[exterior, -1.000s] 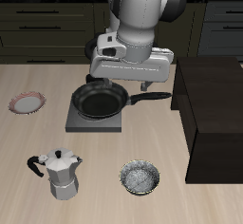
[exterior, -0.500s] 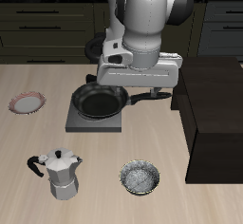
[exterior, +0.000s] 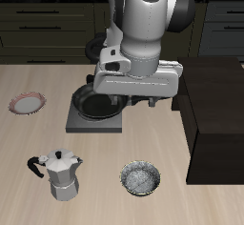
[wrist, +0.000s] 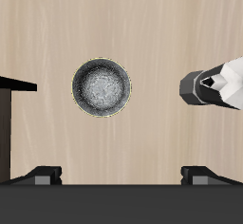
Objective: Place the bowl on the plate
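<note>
My gripper (wrist: 121, 177) hung wide and empty above the table near the bowl (wrist: 102, 87); nothing was grasped, and the plate (exterior: 28, 103) sat well apart.

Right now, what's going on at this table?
The robot's hand hangs open and empty above the table near the small speckled bowl with a dark rim, which sits untouched near the table's front edge. The pink-rimmed plate lies bare, far across the table. A metal moka pot stands beside the bowl.
</note>
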Robot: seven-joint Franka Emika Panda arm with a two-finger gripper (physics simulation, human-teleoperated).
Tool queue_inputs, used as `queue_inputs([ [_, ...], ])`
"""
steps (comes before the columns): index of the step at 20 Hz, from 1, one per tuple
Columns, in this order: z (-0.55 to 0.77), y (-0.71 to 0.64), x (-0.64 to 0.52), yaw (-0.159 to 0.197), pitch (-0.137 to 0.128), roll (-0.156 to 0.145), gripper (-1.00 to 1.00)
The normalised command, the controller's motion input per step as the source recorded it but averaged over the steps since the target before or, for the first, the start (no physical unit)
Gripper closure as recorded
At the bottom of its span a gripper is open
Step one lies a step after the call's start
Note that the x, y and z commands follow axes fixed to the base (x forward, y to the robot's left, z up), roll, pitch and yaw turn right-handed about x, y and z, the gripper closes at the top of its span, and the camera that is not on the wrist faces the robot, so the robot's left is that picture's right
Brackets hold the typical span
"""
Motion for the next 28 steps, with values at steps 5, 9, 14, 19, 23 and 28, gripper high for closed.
queue_inputs([
  [5, 0.04, -0.02, 0.18, -0.03, -0.006, 0.013, -1.0],
  [9, -0.02, 0.01, 0.09, 0.01, -0.007, 0.003, -1.0],
  [14, -0.01, 0.04, 0.15, -0.002, 0.004, 0.029, -1.0],
  [19, 0.06, -0.06, 0.16, -0.019, -0.016, -0.037, -1.0],
  [23, -0.01, -0.01, 0.18, 0.02, -0.003, 0.004, -1.0],
  [28, -0.06, -0.1, 0.16, -0.011, 0.007, -0.026, -1.0],
])
